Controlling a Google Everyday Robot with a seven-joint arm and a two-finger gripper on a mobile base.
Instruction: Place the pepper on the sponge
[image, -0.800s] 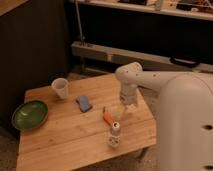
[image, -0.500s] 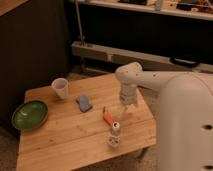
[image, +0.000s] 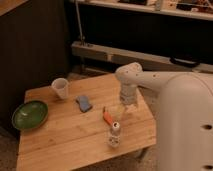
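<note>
**Little has shifted: pepper lies beside the sponge, not on it**

Against the pictures from a moment ago, we find no visible change. The pepper (image: 107, 116) lies flat on the wooden worktop (image: 65, 137), as it does there, to the right of the sponge (image: 84, 103) and a little nearer, apart from it. The gripper (image: 121, 111) hangs low over the worktop just right of the pepper, in the same spot as before. It is released, and it does not touch the pepper.

For the task, this means the pepper is not on the sponge now, and the sponge's top is bare. We judge this a pause close to the pepper. The cup (image: 60, 88), the green bowl (image: 30, 114) and the small bottle (image: 115, 134) keep their places too.
</note>
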